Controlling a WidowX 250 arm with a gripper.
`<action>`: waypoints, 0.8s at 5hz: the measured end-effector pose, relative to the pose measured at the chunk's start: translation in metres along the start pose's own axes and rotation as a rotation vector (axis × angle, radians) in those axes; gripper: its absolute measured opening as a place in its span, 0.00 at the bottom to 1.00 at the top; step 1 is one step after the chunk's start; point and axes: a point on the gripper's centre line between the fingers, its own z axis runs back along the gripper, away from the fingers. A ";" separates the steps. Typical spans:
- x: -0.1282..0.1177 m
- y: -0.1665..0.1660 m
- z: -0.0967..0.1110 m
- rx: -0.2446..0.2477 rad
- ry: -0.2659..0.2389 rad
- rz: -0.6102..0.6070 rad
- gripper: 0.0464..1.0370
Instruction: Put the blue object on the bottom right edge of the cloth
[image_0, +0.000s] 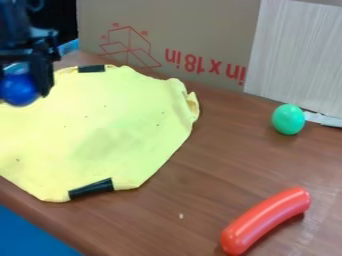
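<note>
Hanging at the upper left of the camera view, the black gripper (21, 91) had its jaws closed in on the blue ball (19, 92), one finger showing down its right side. Pretty sure it was up in the air for carrying, and the bottom right edge of the yellow cloth (113, 120) was well apart from it, so my guess is it needed to go across and then down. The two strips of black tape (91, 68) on the cloth's edges were probably there to pin it to the brown table (200, 175), tho the right side was rumpled anyway. The green ball (288, 119) and red sausage-looking thing (265, 221) sat off the cloth, so likely just extras lol

As for the ball itself: deep blue, round, kinda shiny with a paler patch on it. Looked smooth, so I'd have worried about it rolling once let go
</note>
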 end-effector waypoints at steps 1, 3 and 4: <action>-0.020 -0.012 -0.021 -0.001 0.024 -0.062 0.77; -0.028 -0.047 -0.044 -0.059 -0.030 -0.079 0.77; -0.024 -0.056 -0.054 -0.052 -0.057 -0.076 0.77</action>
